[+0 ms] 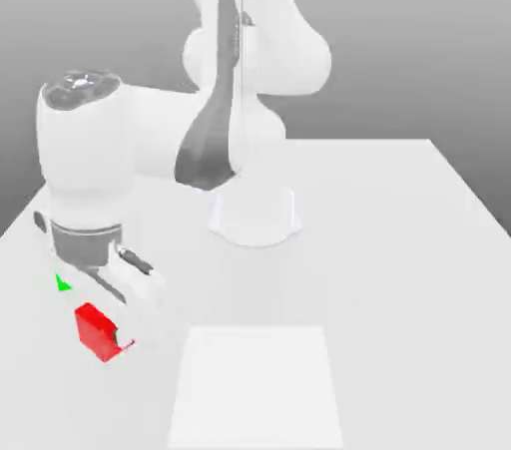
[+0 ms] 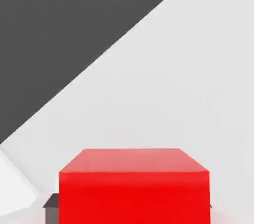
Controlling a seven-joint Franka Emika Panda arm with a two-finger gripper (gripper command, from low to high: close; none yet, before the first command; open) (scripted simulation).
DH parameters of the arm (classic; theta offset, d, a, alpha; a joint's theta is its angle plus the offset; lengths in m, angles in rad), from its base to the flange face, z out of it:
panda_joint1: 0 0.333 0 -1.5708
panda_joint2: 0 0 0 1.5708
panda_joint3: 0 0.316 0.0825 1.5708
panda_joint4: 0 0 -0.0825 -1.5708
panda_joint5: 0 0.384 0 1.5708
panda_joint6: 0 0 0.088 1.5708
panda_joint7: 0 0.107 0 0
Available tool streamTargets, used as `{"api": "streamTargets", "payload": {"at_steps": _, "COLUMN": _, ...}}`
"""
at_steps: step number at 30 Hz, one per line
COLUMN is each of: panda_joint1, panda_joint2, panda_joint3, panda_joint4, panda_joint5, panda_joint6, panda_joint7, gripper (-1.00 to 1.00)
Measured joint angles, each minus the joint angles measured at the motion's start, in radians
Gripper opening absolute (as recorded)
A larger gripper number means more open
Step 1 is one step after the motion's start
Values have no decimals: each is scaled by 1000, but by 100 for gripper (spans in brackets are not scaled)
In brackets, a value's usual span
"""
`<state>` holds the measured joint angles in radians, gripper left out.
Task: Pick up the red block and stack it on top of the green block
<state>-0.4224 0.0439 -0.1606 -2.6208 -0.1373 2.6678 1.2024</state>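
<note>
The red block (image 1: 93,326) sits low over the white table (image 1: 399,268) at the exterior view's left, tilted a little. My gripper (image 1: 118,336) reaches down onto it and is shut on the red block, with a white finger (image 1: 143,290) showing on its right side. In the hand view the red block (image 2: 133,188) is very close and centred, with dark gripper fingertips showing at its sides. The green block (image 1: 63,284) lies just behind and to the left of the red one. My hand hides most of it, leaving a small green corner in sight.
The arm's base (image 1: 255,214) stands at the table's middle back. A paler square patch (image 1: 256,383) lies on the table at the front centre. The table's left edge runs close to the blocks, and in the hand view dark floor (image 2: 74,29) lies beyond the edge.
</note>
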Motion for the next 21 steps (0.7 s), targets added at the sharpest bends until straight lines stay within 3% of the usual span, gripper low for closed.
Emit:
{"api": "streamTargets", "payload": {"at_steps": 10, "panda_joint1": -285, "panda_joint2": -229, "panda_joint3": -206, "panda_joint4": -227, "panda_joint5": -32, "panda_joint6": 4, "panda_joint7": -140, "gripper": -100}}
{"api": "streamTargets", "payload": {"at_steps": 13, "panda_joint1": -283, "panda_joint2": -167, "panda_joint3": -230, "panda_joint4": -240, "panda_joint5": 25, "panda_joint6": 78, "panda_joint7": -191, "gripper": -100}}
{"api": "streamTargets", "payload": {"at_steps": 17, "panda_joint1": -271, "panda_joint2": -28, "panda_joint3": -205, "panda_joint4": -238, "panda_joint5": 176, "panda_joint6": 206, "panda_joint7": -298, "gripper": -100}}
{"api": "streamTargets", "payload": {"at_steps": 18, "panda_joint1": -269, "panda_joint2": 3, "panda_joint3": -196, "panda_joint4": -237, "panda_joint5": 218, "panda_joint6": 233, "panda_joint7": -328, "gripper": 100}}
{"api": "streamTargets", "payload": {"at_steps": 21, "panda_joint1": -269, "panda_joint2": 3, "panda_joint3": -196, "panda_joint4": -237, "panda_joint5": 218, "panda_joint6": 233, "panda_joint7": -328, "gripper": 100}}
